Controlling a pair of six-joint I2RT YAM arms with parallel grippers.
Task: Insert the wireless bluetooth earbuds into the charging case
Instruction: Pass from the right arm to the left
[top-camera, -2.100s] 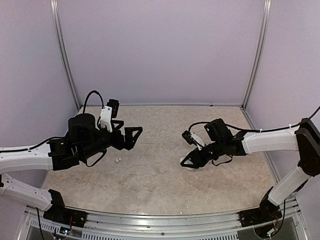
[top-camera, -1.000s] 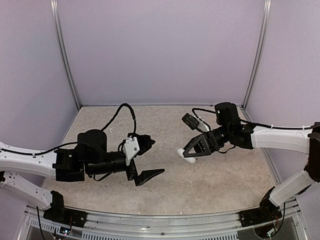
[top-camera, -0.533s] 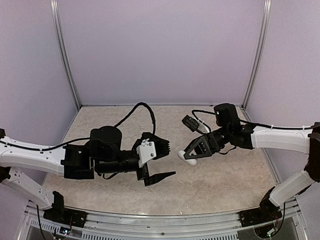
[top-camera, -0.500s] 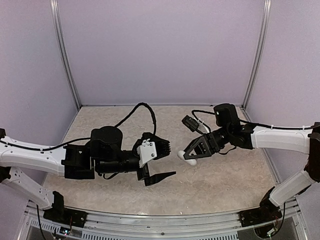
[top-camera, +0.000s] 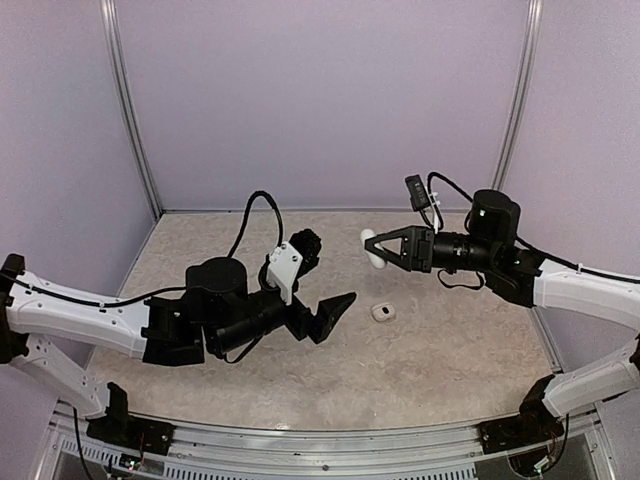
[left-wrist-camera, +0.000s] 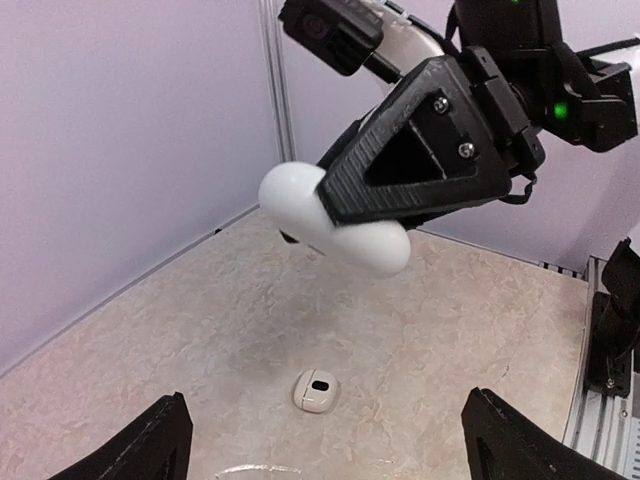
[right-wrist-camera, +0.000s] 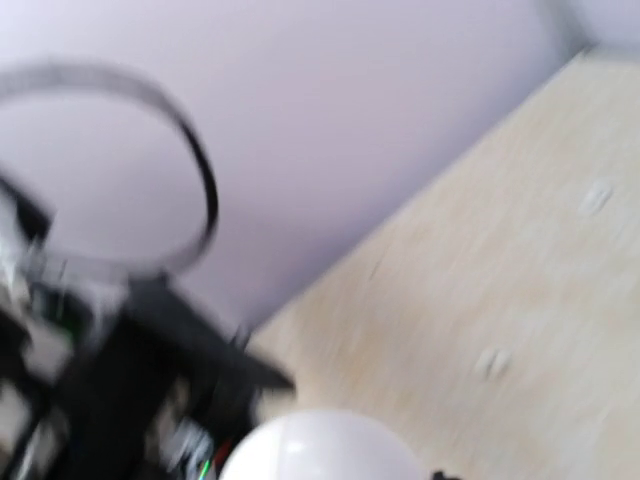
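The charging case (top-camera: 382, 312), small, round and white with a dark spot, lies on the table; in the left wrist view the case (left-wrist-camera: 316, 390) sits between and beyond my fingers. My left gripper (top-camera: 332, 268) hovers open just left of it, holding nothing. My right gripper (top-camera: 376, 249) is raised behind the case, shut on a plain white oval pebble-like object (left-wrist-camera: 295, 200); the oval (right-wrist-camera: 320, 450) fills the bottom of the right wrist view. Two tiny whitish pieces, blurred, probably the earbuds (right-wrist-camera: 490, 362) (right-wrist-camera: 597, 196), lie apart on the table.
Purple walls with metal posts (top-camera: 135, 110) close the table at the back and sides. A metal rail (top-camera: 330, 455) runs along the near edge by the arm bases. The left arm's cable (top-camera: 255, 205) loops above its wrist.
My right gripper has lifted the oval object higher and drawn it back. The left gripper has swung right toward the middle and turned. The small case now shows on the table.
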